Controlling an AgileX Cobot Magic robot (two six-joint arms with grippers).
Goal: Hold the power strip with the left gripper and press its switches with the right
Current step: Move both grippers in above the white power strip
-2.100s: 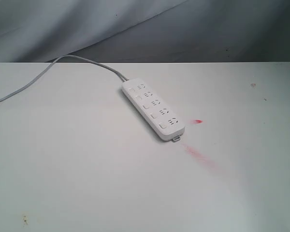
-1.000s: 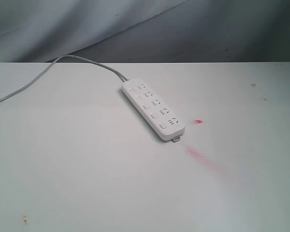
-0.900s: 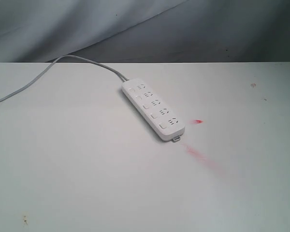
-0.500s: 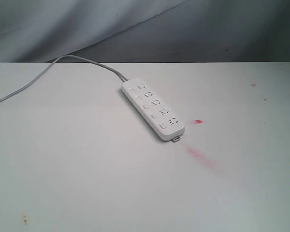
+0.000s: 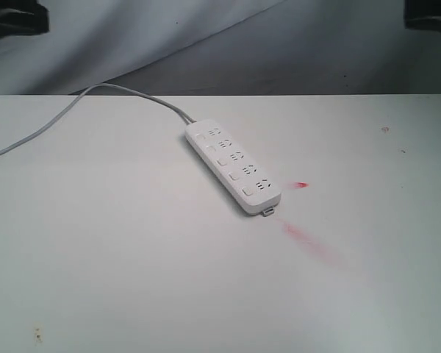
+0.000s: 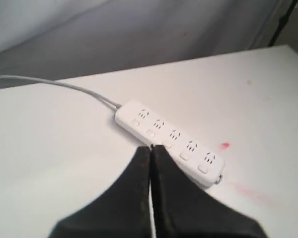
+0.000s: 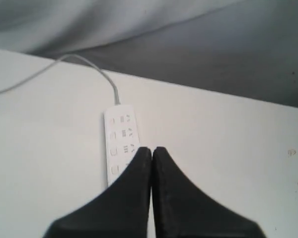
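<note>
Exterior view, power strip: the long flat white plastic power strip (image 5: pixel 233 167) with rounded ends lies flat and slantwise near the middle of the white table (image 5: pixel 117 265); nothing touches it.
Exterior view, switches: small white rounded-square switches (image 5: pixel 221 162) run in a row along one long edge, beside the dark socket slots.
Exterior view, cord: a pale grey cord (image 5: pixel 73 109) leaves the strip's far end and curves off to the left edge of the picture.
Exterior view, marks: red smears (image 5: pixel 298 234) stain the table just beside the strip's near end and its small tab.
Exterior view, corners: black shapes (image 5: pixel 15 18) sit at both upper corners; which parts they are cannot be told.
Left wrist view, left gripper: the black two-finger left gripper (image 6: pixel 150 148) has its jaws pressed together, with nothing between them. Its tips point toward the strip's (image 6: pixel 176 139) long side.
Right wrist view, right gripper: the black two-finger right gripper (image 7: pixel 152 148) has its jaws pressed together and empty. Its fingers hide the nearer part of the strip (image 7: pixel 116 141).
</note>
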